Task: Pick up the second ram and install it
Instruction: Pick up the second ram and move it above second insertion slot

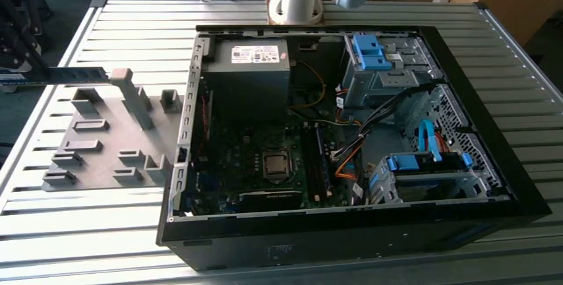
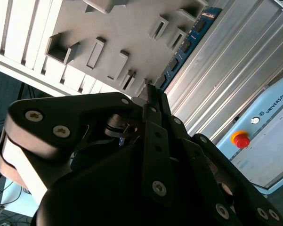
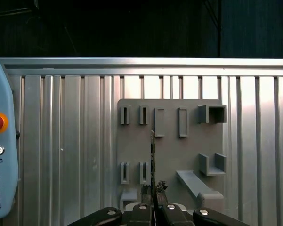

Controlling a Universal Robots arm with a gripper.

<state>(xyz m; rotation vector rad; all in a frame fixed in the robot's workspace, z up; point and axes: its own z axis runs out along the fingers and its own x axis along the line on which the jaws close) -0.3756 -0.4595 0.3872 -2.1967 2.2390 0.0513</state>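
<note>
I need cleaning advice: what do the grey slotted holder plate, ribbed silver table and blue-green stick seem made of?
Grey slotted holder plate: probably matte plastic; uniform dull grey. Ribbed silver table: likely brushed aluminium; metallic sheen. Long blue-green stick held by the gripper: seemingly circuit board, with dark chips.

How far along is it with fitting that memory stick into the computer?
Pickup looks done: the gripper is shut on the second ram, holding it over the gray holder tray beside the open computer case. Installing is left: the stick is not yet at the motherboard.
</note>
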